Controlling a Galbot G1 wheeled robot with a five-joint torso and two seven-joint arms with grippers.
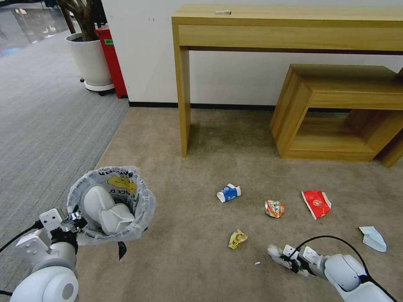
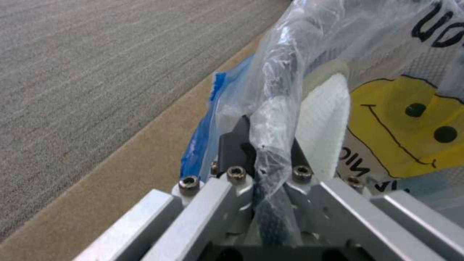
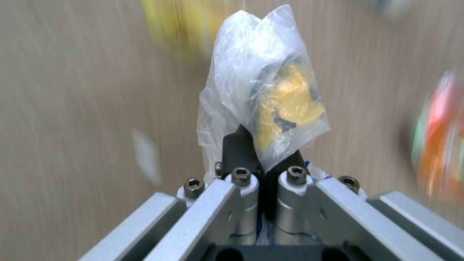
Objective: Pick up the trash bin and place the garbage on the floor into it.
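Observation:
My left gripper is shut on the near rim of the trash bin, holding it above the floor; the left wrist view shows the fingers clamping the bagged rim. Two white slippers lie inside it. My right gripper hovers low over the carpet, shut on a clear wrapper with yellow inside. On the floor lie a blue-white carton, a crumpled orange wrapper, a red paper box, a yellow wrapper and a pale-blue scrap.
A wooden console table and a low wooden shelf stand against the back wall. Grey ribbed carpet lies to the left, with a white plant pot and a tall red bin behind. A tiny white bit lies near the right gripper.

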